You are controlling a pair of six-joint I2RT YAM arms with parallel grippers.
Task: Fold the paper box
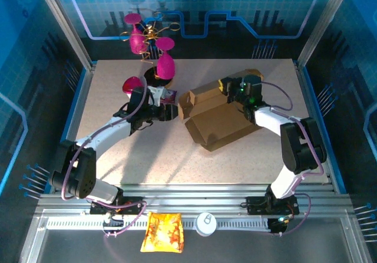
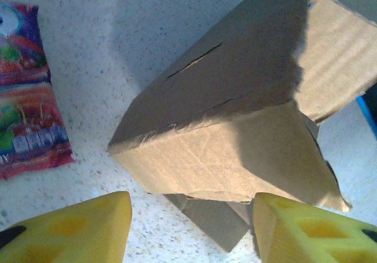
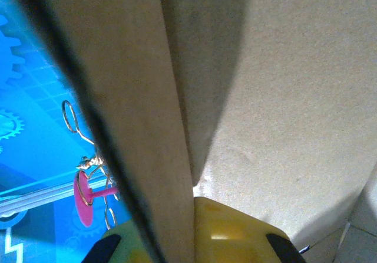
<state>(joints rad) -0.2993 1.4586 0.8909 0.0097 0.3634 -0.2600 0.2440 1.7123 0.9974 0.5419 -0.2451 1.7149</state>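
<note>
Top external view, item one: a plain brown, unprinted cardboard paper box (image 1: 221, 118), partly folded, lying right of centre on the speckled beige table (image 1: 147, 157), with creased flaps raised at its left end.

Item two: right gripper (image 1: 234, 91), at the box's far edge. In the right wrist view its jaws are together on an upright cardboard panel, whose edge runs down between the yellow fingers (image 3: 227, 233).

Item three: left gripper (image 1: 172, 111), well above the table just beside the box's left end. In the left wrist view the yellow fingertips (image 2: 88, 227) stand well apart and grip nothing; a box corner and a small lower flap lie just ahead of them.

Item four: a small, glossy pink printed snack packet (image 2: 26, 92), flat on the table left of the box and apart from it.

Sundries: a gold wire stand with magenta discs (image 1: 150, 45) at the far edge – an orange-yellow foil packet (image 1: 162, 232) by the near rail.
</note>
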